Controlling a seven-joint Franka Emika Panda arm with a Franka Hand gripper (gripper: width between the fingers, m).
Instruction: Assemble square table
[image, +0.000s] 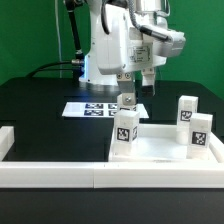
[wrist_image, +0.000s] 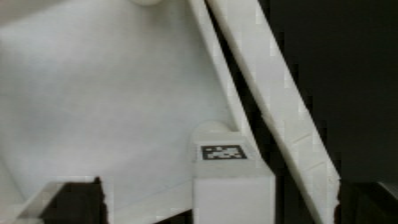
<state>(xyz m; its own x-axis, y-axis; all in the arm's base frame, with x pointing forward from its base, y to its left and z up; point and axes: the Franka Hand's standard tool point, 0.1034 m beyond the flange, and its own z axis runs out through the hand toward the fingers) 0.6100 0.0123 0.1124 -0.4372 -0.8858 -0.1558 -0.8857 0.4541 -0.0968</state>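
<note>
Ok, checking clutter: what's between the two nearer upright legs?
In the exterior view, only bare table top lies between the near leg on its left and the near leg on its right.

white square top (image: 150, 148) lying flat, tagged legs upright: one (image: 125, 134) at near corner, two (image: 200, 135) at exterior view's right

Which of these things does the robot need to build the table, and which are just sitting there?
For the job:
- the square tabletop
- the tagged leg blocks standing on it
- the gripper, open over the near left leg block

Just sitting there:
- the marker board behind the tabletop
- the long white border rails along the table's edge
</note>
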